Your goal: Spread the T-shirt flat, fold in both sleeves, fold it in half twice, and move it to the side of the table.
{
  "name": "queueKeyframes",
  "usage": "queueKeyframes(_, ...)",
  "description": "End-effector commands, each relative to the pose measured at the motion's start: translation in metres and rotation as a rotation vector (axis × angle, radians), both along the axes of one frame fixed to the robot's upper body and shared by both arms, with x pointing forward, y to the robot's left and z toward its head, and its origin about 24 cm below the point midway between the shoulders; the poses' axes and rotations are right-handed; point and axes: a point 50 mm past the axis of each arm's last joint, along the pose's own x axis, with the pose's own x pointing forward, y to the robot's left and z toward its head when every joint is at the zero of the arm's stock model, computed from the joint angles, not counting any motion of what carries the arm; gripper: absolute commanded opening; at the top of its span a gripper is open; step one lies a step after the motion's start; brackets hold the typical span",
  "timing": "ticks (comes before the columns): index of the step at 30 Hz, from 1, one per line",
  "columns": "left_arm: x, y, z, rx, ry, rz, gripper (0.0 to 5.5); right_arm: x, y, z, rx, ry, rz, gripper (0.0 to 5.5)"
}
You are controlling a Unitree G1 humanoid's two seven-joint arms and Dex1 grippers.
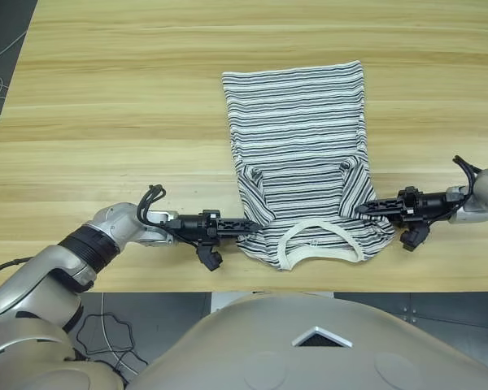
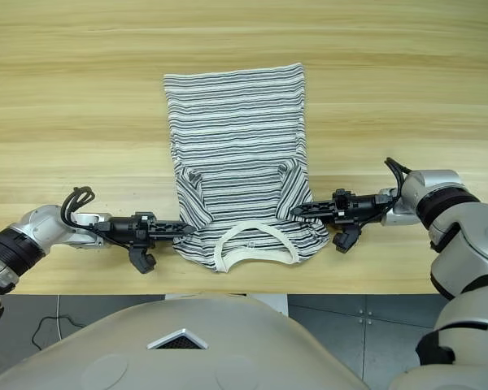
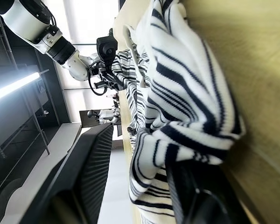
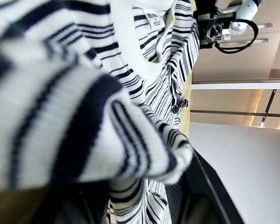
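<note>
**Q:** What does the head camera show, left eye and right eye together?

**A:** A pale wooden table (image 1: 106, 97) seen from above. A black-and-white striped T-shirt (image 1: 297, 122) lies flat near its middle. The white collar (image 1: 320, 261) points toward the robot, close to the table's near edge, and the hem is at the far end. Both sleeves are folded inward over the chest: the left sleeve (image 1: 254, 191) and the right sleeve (image 1: 354, 183).

**Q:** And the arms?

**A:** Both lie low over the table, one on each side of the shirt at shoulder level. The left gripper (image 1: 252, 224) meets the shirt's left shoulder edge. The right gripper (image 1: 363, 209) meets the right shoulder edge. Each pair of fingers narrows to a thin point on the cloth.

**Q:** What is in the left wrist view?

**A:** Striped fabric, very close, bunched into a thick fold against the wood. A dark ribbed finger (image 3: 95, 163) sits alongside the fold, and the cloth is not yet pinched there, as this claw is still closing on the T-shirt. Beyond the shirt is the right arm (image 3: 60, 44), at the garment's other side.

**Q:** And the right wrist view?

**A:** Another gathered fold of striped cloth, right up against the lens. A dark finger (image 4: 205, 191) presses on it, and this claw too is still closing on the T-shirt. Farther along is the collar's white band with a small label (image 4: 154, 18), and beyond it the left arm (image 4: 240, 9).
</note>
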Motion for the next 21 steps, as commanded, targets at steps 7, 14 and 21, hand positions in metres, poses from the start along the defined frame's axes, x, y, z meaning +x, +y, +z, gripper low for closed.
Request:
queueKeyframes(7, -0.022, 0.014, -0.03, 0.268, 0.155, -0.017, 0.89, -0.024, -0.007, -0.022, -0.149, 0.106, 0.093, 0.83)
queueKeyframes(14, -0.023, 0.017, -0.032, 0.344, 0.228, 0.002, 0.24, -0.024, -0.008, -0.022, -0.145, 0.103, 0.087, 0.26)
queueKeyframes(21, -0.028, 0.019, -0.033, 0.4, 0.329, 0.031, 0.1, -0.016, 0.001, -0.014, -0.107, 0.129, 0.045, 0.12)
